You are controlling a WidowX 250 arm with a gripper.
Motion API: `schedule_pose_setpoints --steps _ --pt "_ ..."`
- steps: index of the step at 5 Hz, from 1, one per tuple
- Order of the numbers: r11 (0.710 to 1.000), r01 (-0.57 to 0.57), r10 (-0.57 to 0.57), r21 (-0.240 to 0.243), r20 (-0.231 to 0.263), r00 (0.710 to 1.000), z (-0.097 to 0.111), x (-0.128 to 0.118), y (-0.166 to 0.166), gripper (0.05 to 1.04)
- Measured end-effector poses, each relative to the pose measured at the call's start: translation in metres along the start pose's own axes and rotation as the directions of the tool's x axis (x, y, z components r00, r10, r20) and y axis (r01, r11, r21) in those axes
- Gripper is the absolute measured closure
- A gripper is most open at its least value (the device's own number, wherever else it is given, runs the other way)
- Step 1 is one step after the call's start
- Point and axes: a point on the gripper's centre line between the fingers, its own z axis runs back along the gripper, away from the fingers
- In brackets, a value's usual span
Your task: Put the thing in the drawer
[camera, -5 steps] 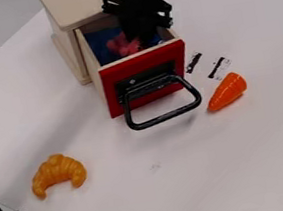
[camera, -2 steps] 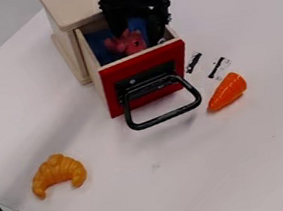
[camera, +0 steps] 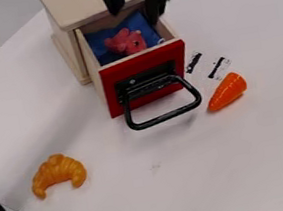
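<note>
So the little pink toy point(camera: 125, 43) is in the drawer point(camera: 114, 89), lying on some blue cloth point(camera: 97, 39) with a dark spot on it facing up. The drawer's pulled out of a pale wooden box point(camera: 65, 10), and it's got a red front with a chunky black loop handle point(camera: 167, 118). The black gripper point(camera: 133, 17) is hanging over the back part of the drawer, jaws spread wide with nothing in them, and the toy sits between them and the red front from this angle.

Out on the white tabletop point(camera: 182, 177) there's an orange toy carrot point(camera: 228, 92) to the right of the handle, pointy end toward it, plus a couple of black marks point(camera: 217, 68) just behind the carrot. A toy croissant point(camera: 58, 172) is well apart from it all, at lower left, tips facing the camera.
</note>
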Motion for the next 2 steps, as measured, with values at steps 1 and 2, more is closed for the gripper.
schedule_pose_setpoints --steps 1,2 --pt "1.000 0.031 -0.031 -0.002 0.021 0.999 0.0241 -0.0011 -0.0007 0.085" --pt "0.999 0.035 -0.035 0.000 0.030 0.999 0.0270 0.0004 -0.0003 0.085"
